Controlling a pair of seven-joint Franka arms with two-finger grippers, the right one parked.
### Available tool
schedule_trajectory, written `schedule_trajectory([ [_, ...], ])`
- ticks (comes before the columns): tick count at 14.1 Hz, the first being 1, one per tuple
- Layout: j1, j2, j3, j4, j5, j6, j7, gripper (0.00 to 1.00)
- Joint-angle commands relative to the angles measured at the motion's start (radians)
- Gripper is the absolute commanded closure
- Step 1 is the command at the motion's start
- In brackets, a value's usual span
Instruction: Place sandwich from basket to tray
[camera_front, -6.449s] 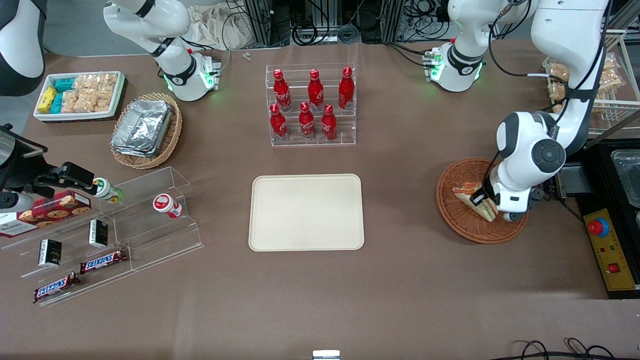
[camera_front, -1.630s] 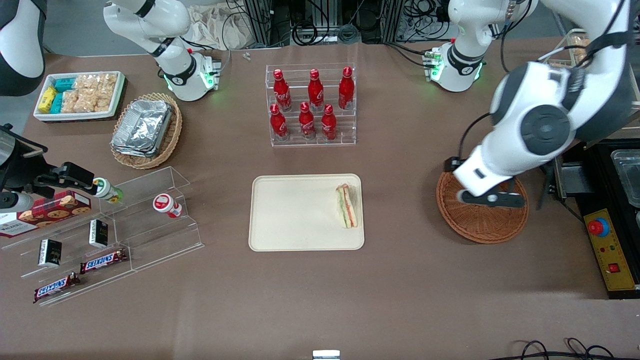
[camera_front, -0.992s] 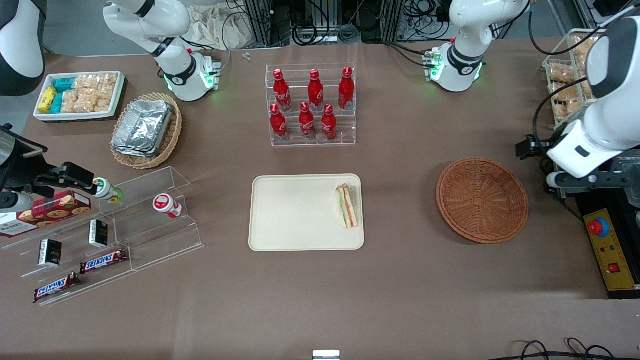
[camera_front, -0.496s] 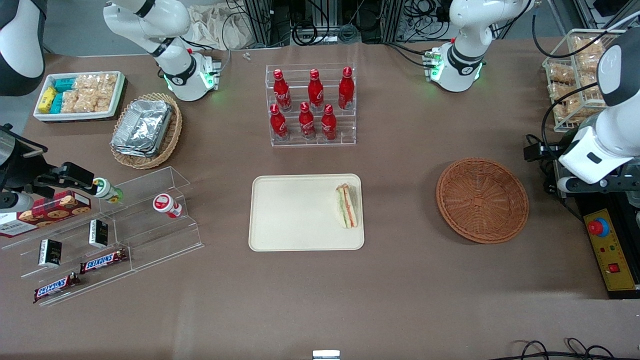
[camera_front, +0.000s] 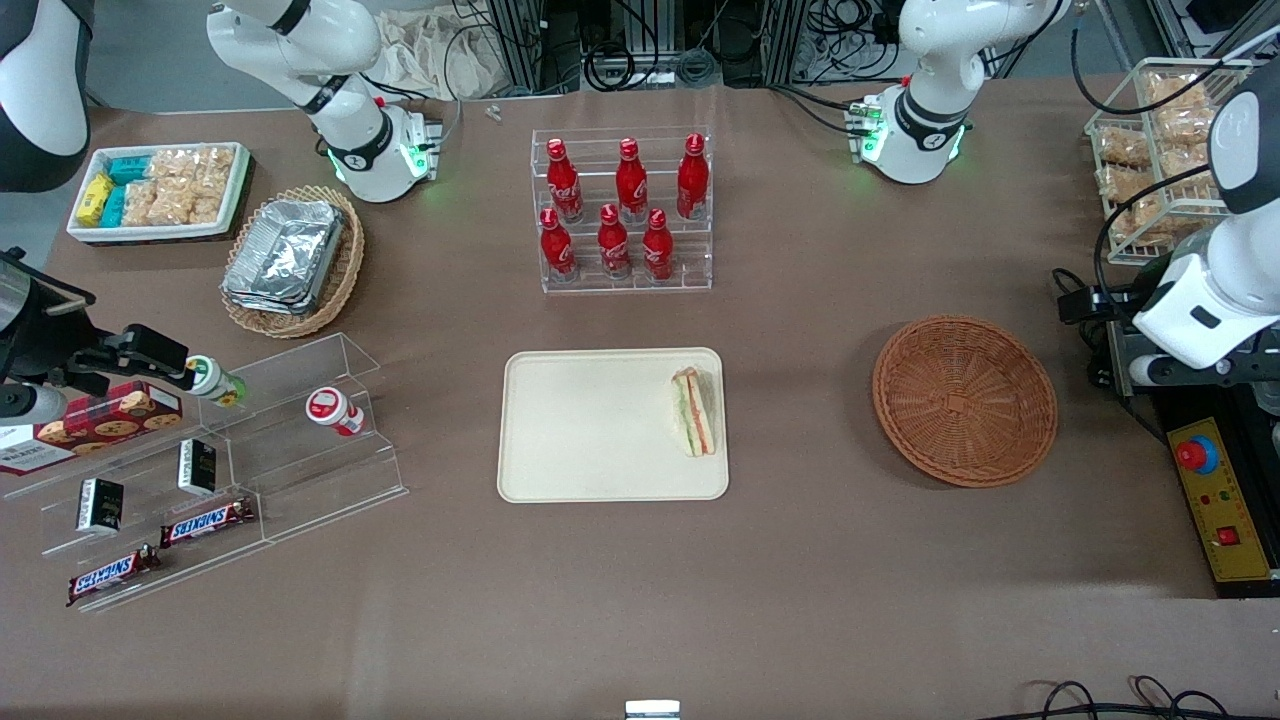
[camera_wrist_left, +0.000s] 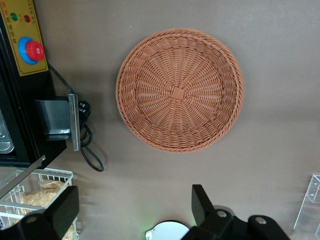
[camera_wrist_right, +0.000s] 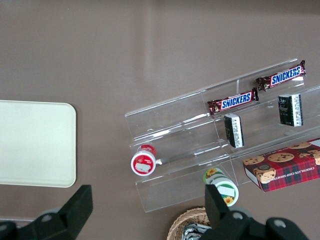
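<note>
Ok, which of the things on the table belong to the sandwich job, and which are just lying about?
Belong to the job:
sandwich, lying on the tray
basket
gripper, open, high above the table beside the basket

Just lying about:
cola bottles
foil trays
snack packets
Snickers bars

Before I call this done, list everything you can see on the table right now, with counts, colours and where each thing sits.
sandwich: 1, pale bread with red and green layers, on the tray at its edge nearest the basket
tray: 1, cream, table middle
basket: 1, reddish-brown wicker, nothing in it, toward the working arm's end
cola bottles: 6, red, in a clear rack farther from the front camera than the tray
foil trays: a stack, silver, in a tan wicker basket toward the parked arm's end
Snickers bars: 2, brown, on the clear stepped stand
gripper: 1, black fingers apart, holding nothing, raised beside the basket
</note>
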Motion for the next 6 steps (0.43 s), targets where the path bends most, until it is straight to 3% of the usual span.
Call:
schedule_trajectory([
  [1,-0.098,-0.004,0.143,0.013,-0.059,0.031,0.046,0.00],
  [4,-0.206,-0.009,0.276,0.004,-0.090,0.117,0.097,0.00],
  [6,-0.212,-0.005,0.282,0.006,-0.090,0.142,0.097,0.00],
])
